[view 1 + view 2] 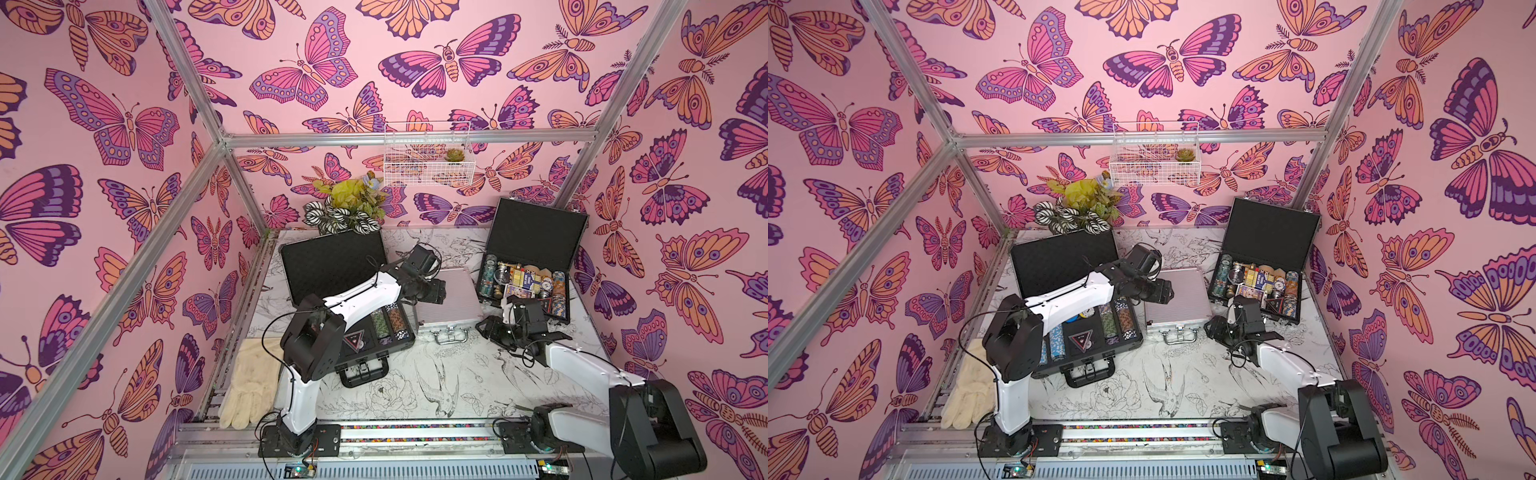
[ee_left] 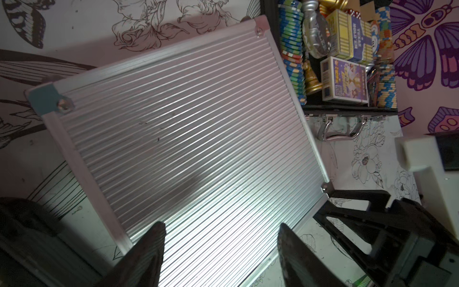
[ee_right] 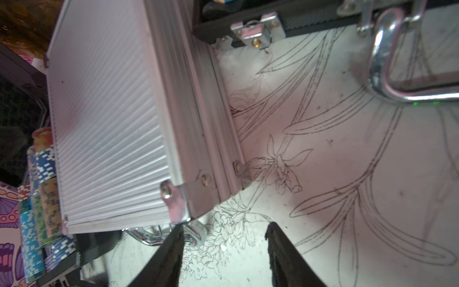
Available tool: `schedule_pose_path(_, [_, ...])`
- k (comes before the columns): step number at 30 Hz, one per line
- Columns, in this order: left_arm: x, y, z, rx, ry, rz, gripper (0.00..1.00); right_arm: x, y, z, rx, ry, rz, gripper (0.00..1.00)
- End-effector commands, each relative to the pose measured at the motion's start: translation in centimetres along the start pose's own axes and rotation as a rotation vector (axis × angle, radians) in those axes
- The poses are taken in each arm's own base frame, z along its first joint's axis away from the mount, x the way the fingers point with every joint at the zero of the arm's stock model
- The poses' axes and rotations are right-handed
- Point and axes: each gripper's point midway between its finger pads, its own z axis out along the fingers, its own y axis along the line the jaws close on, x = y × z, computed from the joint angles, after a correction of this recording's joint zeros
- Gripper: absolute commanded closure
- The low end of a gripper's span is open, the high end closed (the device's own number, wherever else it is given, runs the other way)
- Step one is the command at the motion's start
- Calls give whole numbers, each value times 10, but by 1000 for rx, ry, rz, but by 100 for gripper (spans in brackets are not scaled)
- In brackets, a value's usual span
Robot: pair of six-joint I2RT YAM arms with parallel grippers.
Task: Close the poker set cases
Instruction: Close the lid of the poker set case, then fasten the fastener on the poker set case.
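**Both jaws spread at the shut silver case; two lids left standing**

*Top views.* In both top views the small silver case point(image 1: 449, 301) lies shut mid-surface point(image 1: 415, 386), its handle facing roughly toward the robot. To its left, the large dark case point(image 1: 332, 266) is open, with its lid upright along the far edge and its chips point(image 1: 384, 322) exposed. At the right rear, the flat black silver-trimmed case point(image 1: 1268, 232) is also open, its lid raised at the back. The left arm point(image 1: 357, 297) reaches across the dark case's tray, and the left jaws hang over the silver case. The right arm point(image 1: 582, 365) holds the right jaws low, just beside that case's near right corner and in front of the black case.

*Left wrist view.* The left jaws are spread with nothing between them. The ribbed silver lid point(image 2: 186, 139) lies directly beneath; whether they touch it cannot be told. The black case's filled tray point(image 2: 347, 109) sits just beside the silver case.

*Right wrist view.* The right jaws are spread and empty. The silver case's corner point(image 3: 178, 198) is just ahead of one fingertip, and the black case's latch point(image 3: 253, 29) and handle point(image 3: 397, 69) lie beyond.

*Reading.* The silver case appears closed, though its catches cannot be judged. Each standing lid is hinged on the far long edge, roughly across the robot's front. A closing push would likely have to come from behind the lid, toward the robot. The left arm is nearer the dark case and the right arm is nearer the black one.
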Motion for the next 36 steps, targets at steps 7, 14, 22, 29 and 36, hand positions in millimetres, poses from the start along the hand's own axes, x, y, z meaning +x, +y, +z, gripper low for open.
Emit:
schedule_pose_path(7, [31,25,21,-62,51,-48,35,6,56,-8,-129,19,-95,45])
schedule_pose_path(14, [50,37,30,-87,90,-72,36,18,75,6,-153,48,-132,45])
schedule_pose_path(22, [58,50,28,-117,102,-99,36,31,80,25,-142,73,-148,44])
schedule_pose_path(29, [62,53,27,-122,106,-99,36,38,77,38,-134,78,-157,42])
schedule_pose_path(36, [66,56,25,-125,114,-95,36,43,74,50,-137,84,-156,39])
